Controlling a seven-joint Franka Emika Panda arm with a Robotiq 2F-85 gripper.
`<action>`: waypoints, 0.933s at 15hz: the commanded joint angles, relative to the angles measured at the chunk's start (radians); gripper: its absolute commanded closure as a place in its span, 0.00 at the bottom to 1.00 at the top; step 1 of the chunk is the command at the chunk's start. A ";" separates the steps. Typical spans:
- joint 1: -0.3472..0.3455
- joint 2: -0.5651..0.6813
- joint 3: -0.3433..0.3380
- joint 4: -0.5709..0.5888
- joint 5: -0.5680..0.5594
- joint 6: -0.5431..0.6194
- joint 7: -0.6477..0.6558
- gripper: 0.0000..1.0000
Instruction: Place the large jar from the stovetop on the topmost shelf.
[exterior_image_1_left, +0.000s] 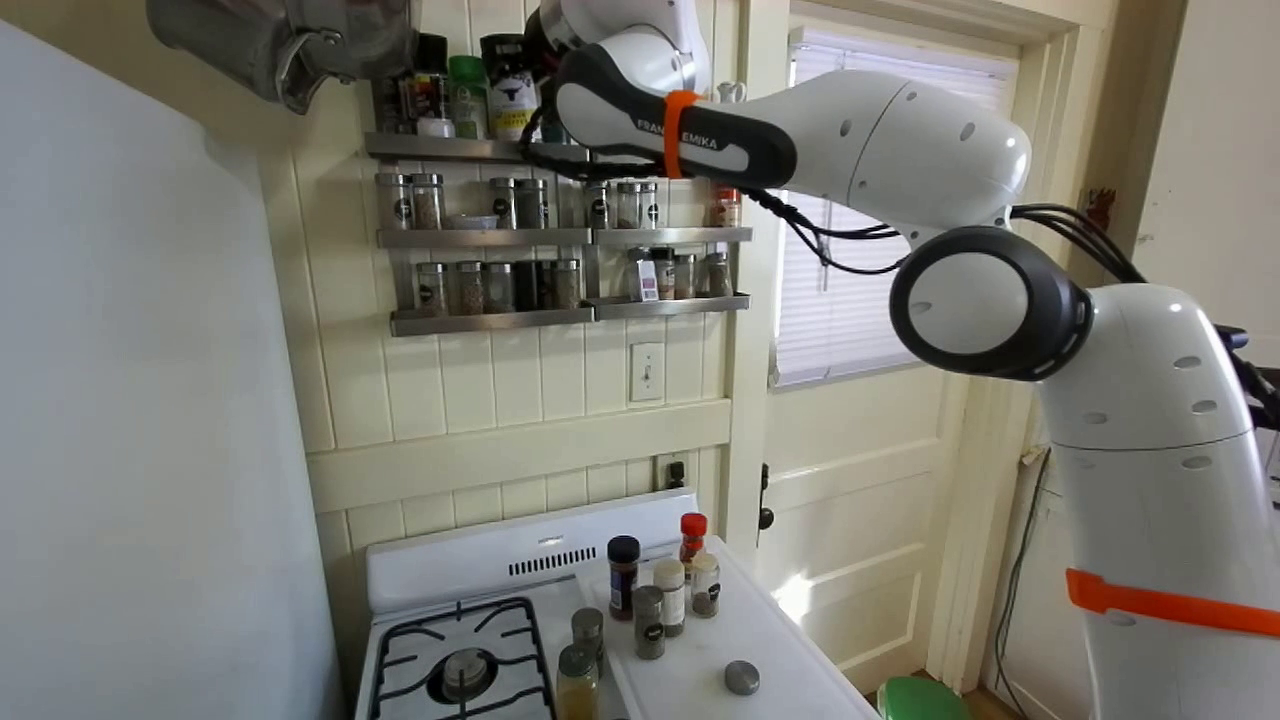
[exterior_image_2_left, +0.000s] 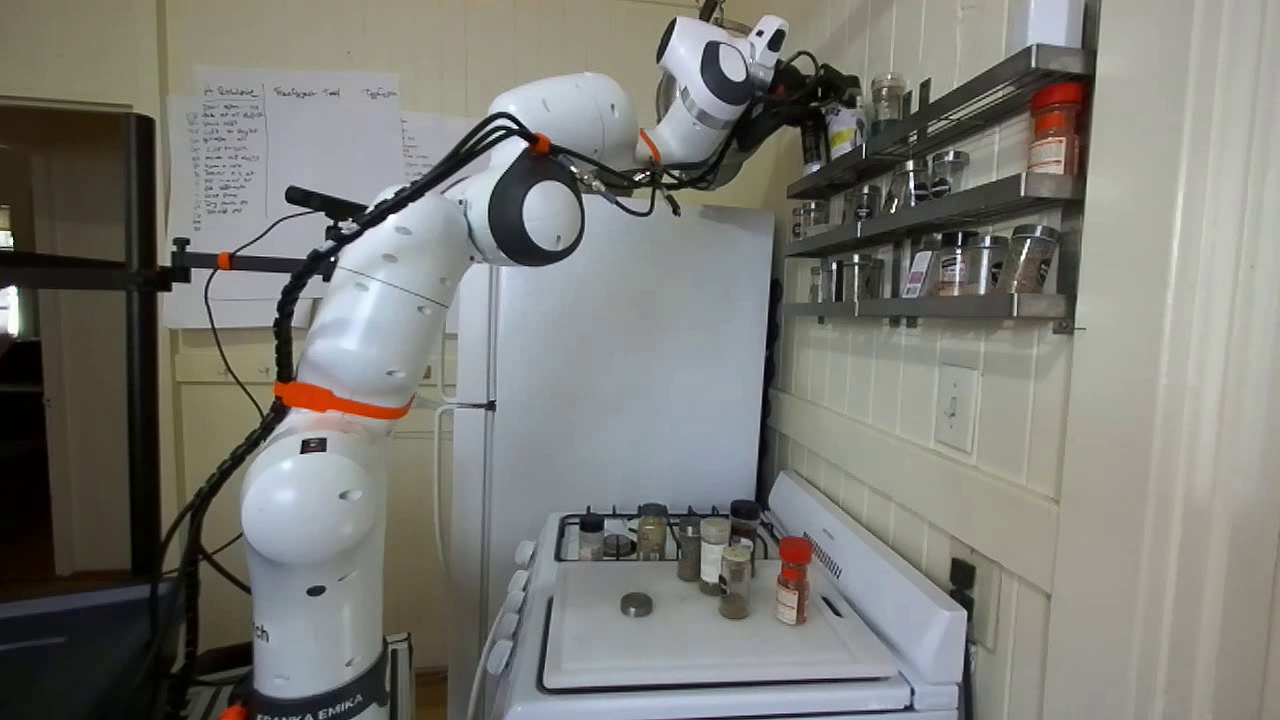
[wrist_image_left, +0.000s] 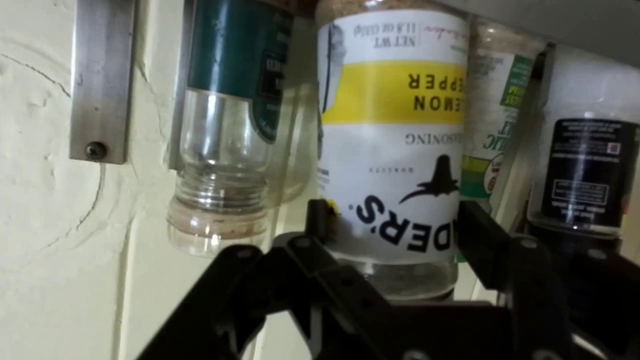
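The large jar (exterior_image_1_left: 512, 85) has a dark lid and a white, yellow and black label. It stands upright at the topmost shelf (exterior_image_1_left: 450, 147), its base behind the shelf's lip; I cannot tell whether it rests there. In an exterior view, the jar (exterior_image_2_left: 846, 130) and the shelf (exterior_image_2_left: 960, 117) show from the side. The wrist view is upside down. There my gripper (wrist_image_left: 392, 217) has a finger on each side of the jar (wrist_image_left: 395, 100), near the lid end, and appears closed against it. In an exterior view, my gripper (exterior_image_2_left: 825, 95) reaches in from the room side. The stovetop (exterior_image_2_left: 700, 640) is below.
A green-label bottle (wrist_image_left: 227, 75), a green-capped bottle (exterior_image_1_left: 467, 95) and a black-label bottle (wrist_image_left: 590, 175) flank the jar. A metal pot (exterior_image_1_left: 280, 45) hangs nearby. Lower tiers hold rows of small jars. Several bottles, one red-capped (exterior_image_2_left: 793, 580), and a loose lid (exterior_image_2_left: 636, 604) are on the stovetop.
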 joint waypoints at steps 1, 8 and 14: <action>0.025 0.014 -0.008 0.045 -0.024 -0.018 0.022 0.03; 0.089 -0.028 -0.001 0.061 -0.062 -0.232 0.010 0.00; 0.184 -0.125 0.068 0.023 -0.010 -0.685 0.004 0.00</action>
